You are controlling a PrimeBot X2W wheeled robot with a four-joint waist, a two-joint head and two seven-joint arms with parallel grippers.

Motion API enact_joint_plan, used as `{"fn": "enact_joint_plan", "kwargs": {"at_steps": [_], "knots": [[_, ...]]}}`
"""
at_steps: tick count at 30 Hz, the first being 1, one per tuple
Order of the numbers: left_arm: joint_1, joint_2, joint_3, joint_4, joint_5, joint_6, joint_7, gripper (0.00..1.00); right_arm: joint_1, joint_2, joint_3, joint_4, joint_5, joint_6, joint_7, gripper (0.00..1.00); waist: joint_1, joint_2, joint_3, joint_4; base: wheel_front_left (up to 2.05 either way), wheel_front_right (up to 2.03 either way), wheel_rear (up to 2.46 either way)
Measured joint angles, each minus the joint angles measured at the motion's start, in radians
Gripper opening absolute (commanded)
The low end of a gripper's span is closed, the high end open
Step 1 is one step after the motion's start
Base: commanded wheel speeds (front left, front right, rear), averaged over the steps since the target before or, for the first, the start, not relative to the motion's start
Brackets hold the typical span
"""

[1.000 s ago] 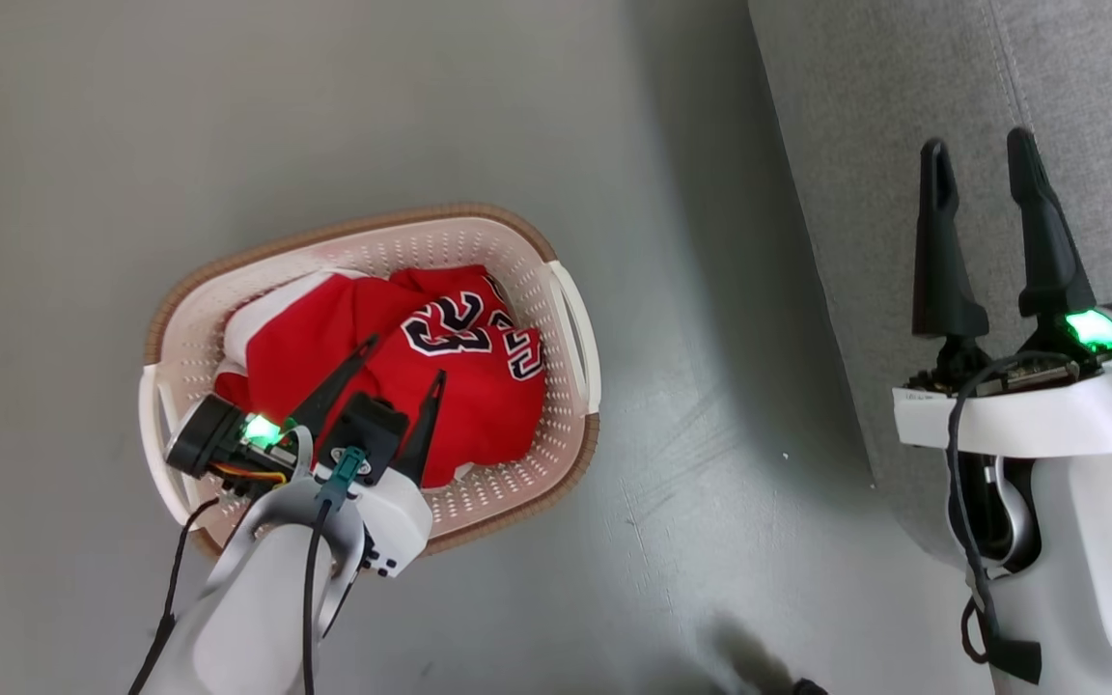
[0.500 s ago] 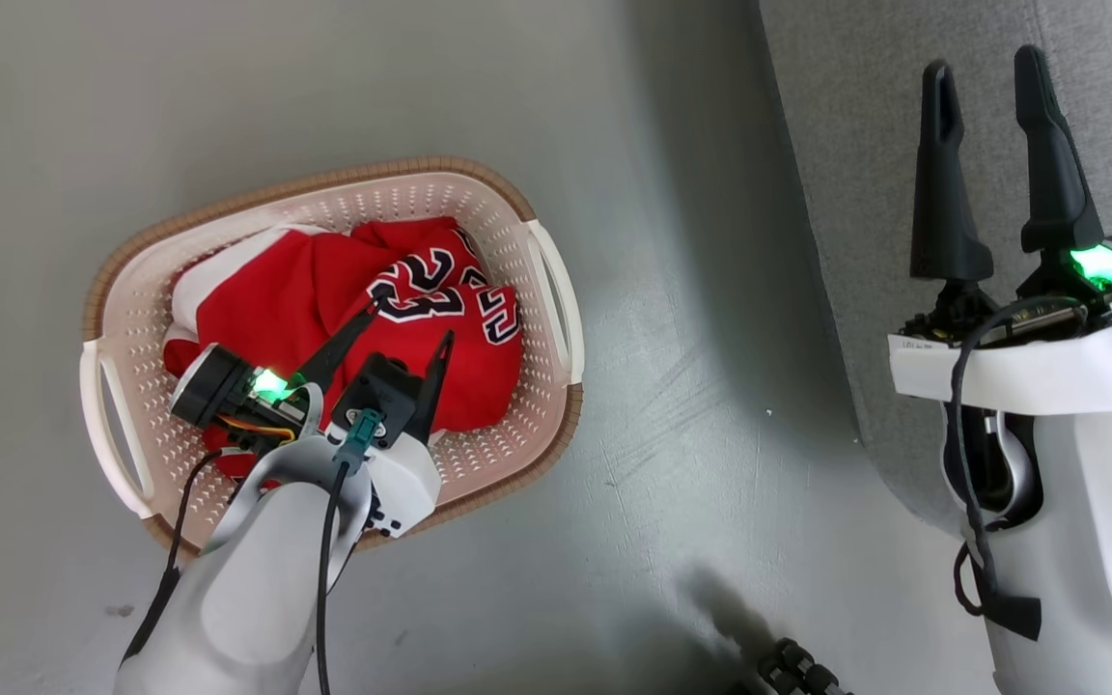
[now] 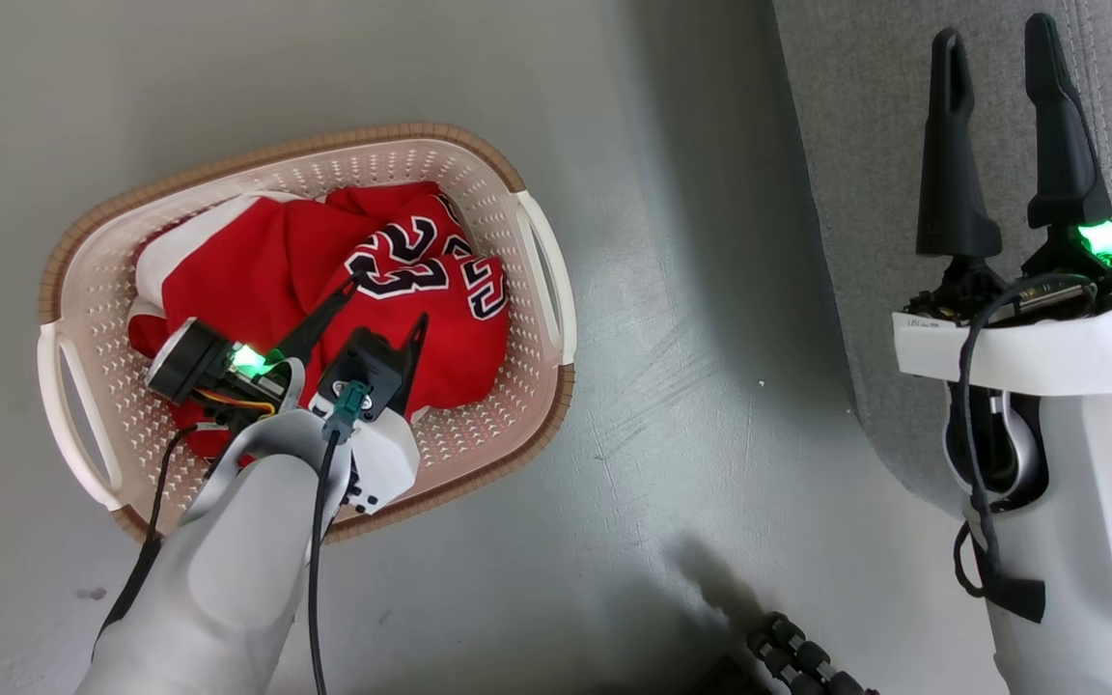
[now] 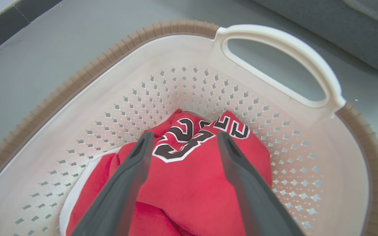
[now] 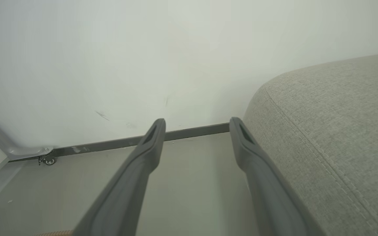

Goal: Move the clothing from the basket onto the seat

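The clothing (image 3: 266,261) is a crumpled red heap with white trim and a black "23", lying in the basket (image 3: 257,159), which is cream, perforated and brown-rimmed and stands on the floor. My left gripper (image 3: 387,301) is open just over the heap, its fingers pointing at the number. In the left wrist view the left gripper (image 4: 185,136) straddles the clothing (image 4: 192,177) inside the basket (image 4: 182,82), holding nothing. My right gripper (image 3: 992,34) is open and empty over the edge of the grey seat (image 3: 865,193). The right wrist view shows the right gripper (image 5: 198,122) beside the seat (image 5: 340,114).
Grey floor (image 3: 672,386) separates the basket from the seat. A black wheel with ribbed rollers shows at the bottom edge. In the right wrist view a white wall with a dark baseboard (image 5: 192,131) stands ahead, and a metal frame on a small caster (image 5: 46,160) is at the left.
The head camera has shifted, so the basket sits further left and higher in the picture. My left gripper stays open over the clothing, slightly nearer the number. The right gripper is still open.
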Motion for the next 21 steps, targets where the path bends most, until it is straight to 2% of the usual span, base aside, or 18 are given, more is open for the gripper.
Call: {"fn": "enact_joint_plan", "kwargs": {"at_steps": [14, 21], "knots": [[-0.084, 0.001, -0.012, 0.108, 0.031, 0.017, 0.045, 1.0, -0.018, 0.0, 0.001, 0.001, 0.008, 0.0, 0.0, 1.0, 0.0, 0.0, 0.042, -0.017, 0.0, 0.0, 0.0], [-0.104, -0.021, -0.03, 0.141, 0.04, 0.017, 0.046, 1.0, -0.033, 0.0, 0.001, 0.004, 0.015, 0.0, 0.0, 1.0, 0.0, 0.0, 0.046, -0.02, 0.0, 0.0, 0.0]]}}
